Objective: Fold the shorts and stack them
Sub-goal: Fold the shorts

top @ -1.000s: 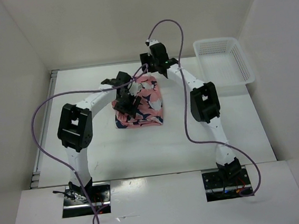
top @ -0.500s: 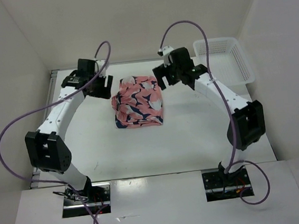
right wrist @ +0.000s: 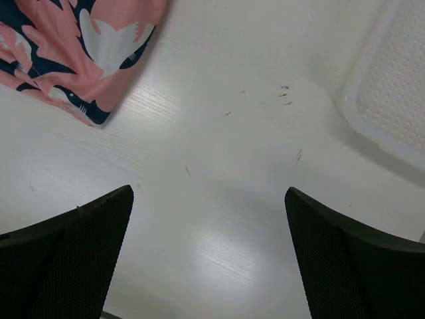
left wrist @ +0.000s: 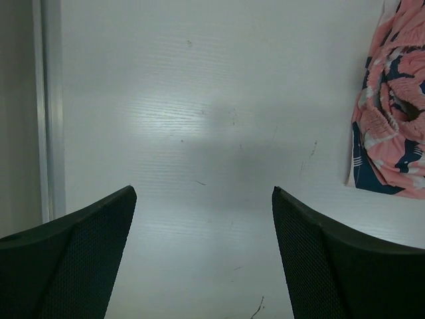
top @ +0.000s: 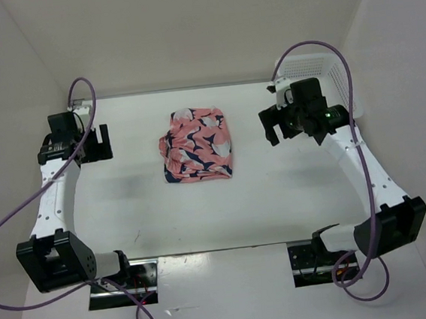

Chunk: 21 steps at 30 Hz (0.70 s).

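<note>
- I see the white basket (top: 334,69) at the far right corner of the table (top: 202,206), its mesh floor showing.
- The folded shorts (top: 197,147) lie mid-table, with white walls (top: 186,34) around.
- My left hand (left wrist: 202,193) and right hand (right wrist: 209,193) hang either side of the shorts, well apart from them. Both are spread wide and grip nothing.

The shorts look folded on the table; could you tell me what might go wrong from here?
1. The shorts lie as a loose bundle with a puckered waistband edge, so the fold may spring open if regrasped.
2. The right gripper hangs open close to the white basket; an outward swing could knock it.
</note>
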Each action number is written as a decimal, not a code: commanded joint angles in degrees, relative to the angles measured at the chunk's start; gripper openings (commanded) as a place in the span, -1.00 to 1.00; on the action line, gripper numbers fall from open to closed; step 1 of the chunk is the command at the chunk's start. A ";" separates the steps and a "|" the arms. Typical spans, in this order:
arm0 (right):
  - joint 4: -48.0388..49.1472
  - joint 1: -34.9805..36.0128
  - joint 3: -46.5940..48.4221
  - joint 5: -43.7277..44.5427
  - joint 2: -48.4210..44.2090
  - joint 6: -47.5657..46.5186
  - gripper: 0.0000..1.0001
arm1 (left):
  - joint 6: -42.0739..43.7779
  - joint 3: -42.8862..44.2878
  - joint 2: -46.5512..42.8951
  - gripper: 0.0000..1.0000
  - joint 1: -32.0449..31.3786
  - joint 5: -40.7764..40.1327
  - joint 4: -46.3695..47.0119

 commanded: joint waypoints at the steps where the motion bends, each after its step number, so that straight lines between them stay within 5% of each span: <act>1: -3.44 -0.09 -1.36 2.27 -3.51 3.12 1.00 | 0.23 -0.23 -2.59 0.80 1.82 3.70 2.34; 9: -4.67 -0.71 -0.22 13.70 -7.21 9.27 1.00 | 0.23 -1.90 -4.71 0.85 3.59 7.57 2.34; 21: -2.30 -0.71 -0.74 15.91 -10.11 10.86 1.00 | 0.23 -3.49 -7.08 0.87 3.59 8.10 2.34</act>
